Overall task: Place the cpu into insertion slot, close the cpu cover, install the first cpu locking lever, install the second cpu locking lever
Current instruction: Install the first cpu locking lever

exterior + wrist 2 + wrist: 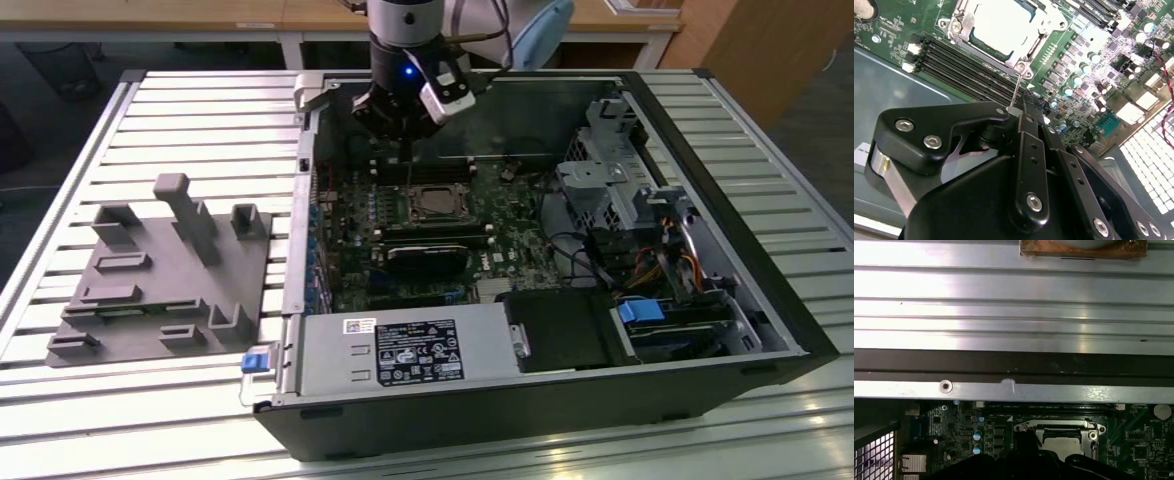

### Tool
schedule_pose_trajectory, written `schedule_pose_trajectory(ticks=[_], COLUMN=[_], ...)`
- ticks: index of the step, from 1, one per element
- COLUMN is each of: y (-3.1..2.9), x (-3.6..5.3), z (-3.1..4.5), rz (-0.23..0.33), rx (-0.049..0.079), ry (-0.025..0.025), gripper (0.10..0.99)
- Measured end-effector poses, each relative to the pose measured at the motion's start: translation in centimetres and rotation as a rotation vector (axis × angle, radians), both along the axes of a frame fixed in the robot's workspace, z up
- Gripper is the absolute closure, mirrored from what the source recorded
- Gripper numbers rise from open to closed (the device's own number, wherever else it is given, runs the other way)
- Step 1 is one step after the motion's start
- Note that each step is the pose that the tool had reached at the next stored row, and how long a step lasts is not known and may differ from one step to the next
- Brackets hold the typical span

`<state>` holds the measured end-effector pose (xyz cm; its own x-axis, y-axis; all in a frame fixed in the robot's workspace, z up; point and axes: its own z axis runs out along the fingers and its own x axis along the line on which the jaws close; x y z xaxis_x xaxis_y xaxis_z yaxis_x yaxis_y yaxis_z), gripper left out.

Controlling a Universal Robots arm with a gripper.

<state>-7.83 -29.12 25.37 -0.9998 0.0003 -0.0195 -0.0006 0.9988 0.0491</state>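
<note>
One gripper point(1016, 107) clamped on thin lever point(1016, 90) beside cpu cover point(1026, 37), cpu point(999, 22) half cropped.

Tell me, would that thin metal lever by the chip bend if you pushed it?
The lever looks like thin wire, so probably springy and light. It seems anchored at the cover, so it would likely swing rather than slide.

Arm vertical — claw point(404, 125) pointing down, fingers point(1026, 165) pressed together.

Bright, even light — glare on the cpu point(999, 25).
</note>
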Motion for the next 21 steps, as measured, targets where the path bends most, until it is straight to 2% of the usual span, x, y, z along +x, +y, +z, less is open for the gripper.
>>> schedule_pose_trajectory(ticks=[7, 9, 12, 13, 16, 21], y=[0.0, -0.01, 0.0, 0.0, 0.0, 0.0], x=[0.88, 0.87, 0.89, 0.93, 1.44, 2.43], z=[-0.23, -0.3, -0.46, -0.55, -0.89, -1.49], rz=[0.001, 0.001, 0.002, 0.003, 0.002, 0.002], rx=[0.0, 0.002, 0.004, 0.004, 0.007, 0.021], ry=[-0.0008, -0.0074, -0.0243, -0.0264, -0.0264, -0.0262], gripper=[0.98, 0.98, 0.98, 0.98, 0.98, 0.98])
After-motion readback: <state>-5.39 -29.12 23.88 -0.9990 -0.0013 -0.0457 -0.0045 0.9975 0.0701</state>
